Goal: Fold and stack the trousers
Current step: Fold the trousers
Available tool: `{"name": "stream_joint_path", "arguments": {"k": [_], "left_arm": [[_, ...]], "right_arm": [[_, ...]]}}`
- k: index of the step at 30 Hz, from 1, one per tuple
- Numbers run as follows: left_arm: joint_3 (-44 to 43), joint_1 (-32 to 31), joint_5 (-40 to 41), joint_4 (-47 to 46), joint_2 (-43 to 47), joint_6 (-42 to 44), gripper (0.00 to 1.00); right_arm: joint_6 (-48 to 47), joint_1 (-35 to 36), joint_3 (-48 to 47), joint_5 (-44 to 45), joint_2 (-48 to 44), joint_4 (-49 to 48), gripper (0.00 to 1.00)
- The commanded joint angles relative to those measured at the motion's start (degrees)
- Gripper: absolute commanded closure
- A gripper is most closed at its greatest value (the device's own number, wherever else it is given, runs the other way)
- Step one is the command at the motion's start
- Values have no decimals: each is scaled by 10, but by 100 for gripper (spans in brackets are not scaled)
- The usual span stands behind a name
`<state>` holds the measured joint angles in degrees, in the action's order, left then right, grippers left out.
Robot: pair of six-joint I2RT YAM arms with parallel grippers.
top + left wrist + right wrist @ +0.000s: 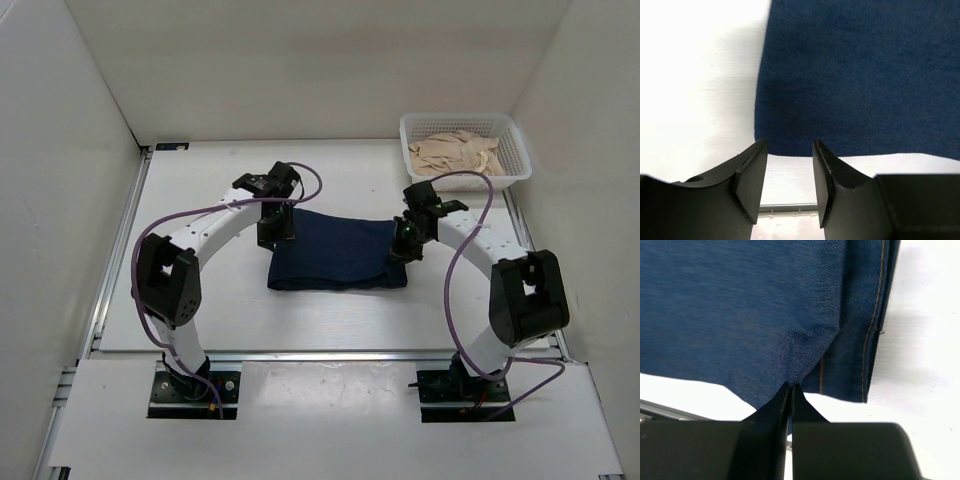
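The trousers (335, 252) are dark navy denim, folded into a rectangle at the middle of the table. My left gripper (272, 232) is open and empty at their near left corner; in the left wrist view (788, 172) its jaws stand apart just off the fabric edge (860, 80). My right gripper (400, 248) is at the right end of the trousers. In the right wrist view (790, 390) its jaws are shut on a pinch of the top denim layer (740, 310), next to an orange-stitched seam. The label patch and pockets are hidden.
A white mesh basket (515, 150) at the back right holds beige cloth (455, 152). White walls enclose the table on the left, back and right. A metal rail runs along the table's left edge (115, 270).
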<state>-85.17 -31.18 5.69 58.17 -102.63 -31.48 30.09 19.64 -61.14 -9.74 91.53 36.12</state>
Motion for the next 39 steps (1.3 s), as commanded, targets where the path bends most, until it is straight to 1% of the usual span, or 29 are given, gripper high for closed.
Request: {"name": "stream_joint_path", "arguments": {"k": [1,2,3,5,6,7,9,12,14,15,16,17,20,24,26,29,30,31,32,34,35,37,39], "left_arm": [[-39,7,16,9,45,7,48],[-45,7,10,9,45,7,48],[-50,7,5,14,45,7,48],[-58,7,-26,14,45,23,48],[-66,7,-35,14,45,23,48],[-71,7,-52,14,38,30,48],[-71,-2,-67,9,22,36,48],[-77,-17,-100,-13,-23,48,48],[-77,-22,-143,-35,-69,54,54],[-77,-31,-156,-45,-83,54,54],[-77,-41,-165,-52,-98,54,56],[-77,-46,-173,-52,-128,54,59],[-77,-70,-178,-59,-162,59,61],[-55,-78,-169,-80,-167,41,61],[-39,-83,-162,-85,-167,35,61],[-39,-83,-150,-85,-162,30,61],[-39,-83,-141,-85,-146,30,61],[-39,-83,-136,-85,-139,30,61],[-39,-83,-136,-85,-131,25,59],[-39,-83,-130,-85,-111,25,58],[-39,-83,-130,-85,-105,25,58],[-44,-83,-130,-85,-98,25,58],[-50,-83,-130,-85,-98,25,58]], "right_arm": [[1,4,-61,9,-42,11,100],[-6,4,-75,22,-53,22,100],[-13,9,-90,53,-73,46,100],[-24,9,-129,83,-93,70,100],[-34,9,-140,99,-93,96,100],[-42,9,-147,125,-101,105,100],[-47,9,-147,149,-107,112,100],[-52,-2,-111,183,-101,105,100],[-46,-2,-73,221,-87,88,100],[-22,-8,-62,244,-87,77,100],[-9,-16,-37,291,-79,70,100],[4,-23,-24,308,-72,62,100],[16,-63,2,323,-44,19,100],[16,-68,-13,337,19,14,100],[10,-68,-13,337,31,14,100],[10,-68,-13,329,45,14,100],[10,-68,-13,324,45,14,98],[5,-68,-13,324,35,14,92],[5,-73,-13,324,29,14,67],[5,-73,-13,348,10,14,42],[5,-73,-13,348,5,19,28],[5,-89,-13,353,5,19,24],[5,-89,-19,353,11,19,22]]}}
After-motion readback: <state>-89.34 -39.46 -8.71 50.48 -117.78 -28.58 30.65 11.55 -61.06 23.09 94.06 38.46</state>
